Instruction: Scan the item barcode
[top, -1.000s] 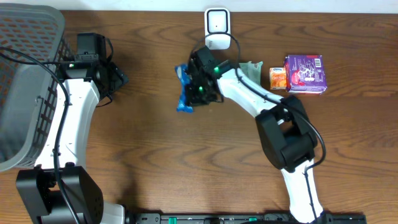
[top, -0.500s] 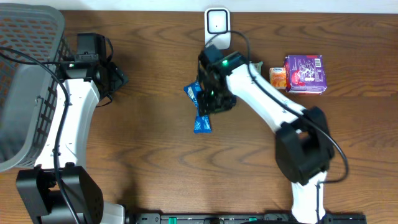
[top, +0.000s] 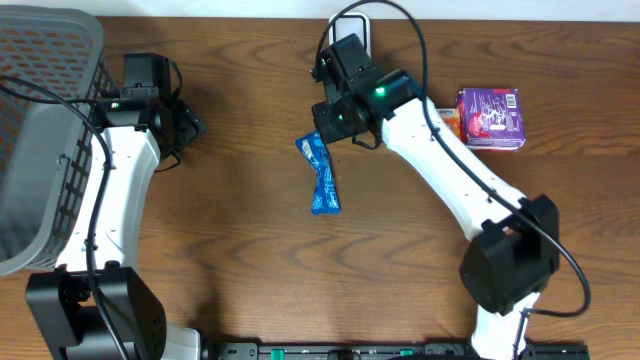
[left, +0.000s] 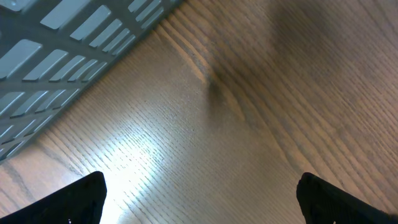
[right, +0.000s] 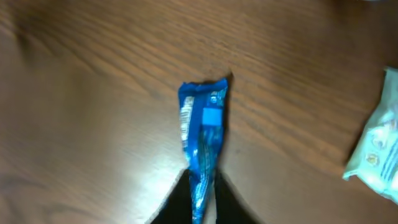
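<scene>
The blue packet is long and narrow, and in the overhead view its long axis runs up and down the picture with a slight lean: the upper end sits a little left, near the right tool, and the lower end points toward the robot's base. It is a glossy blue wrapper with crimped ends; the right wrist view shows a paler blue square patch and a strip of white print along one side of the packet. The text on it is too blurred to read.

The packet lies near the middle of the wooden tabletop, below the white scanner, which stands at the far edge.

In the right wrist view the right tool is above the packet, not holding it, dark fingers flanking the wrapper. The far end rests on the wood.

The left tool stands spread wide with nothing between its fingers, over bare wood beside the grey basket.

A purple box and a small orange pack sit to the right of the scanner.
</scene>
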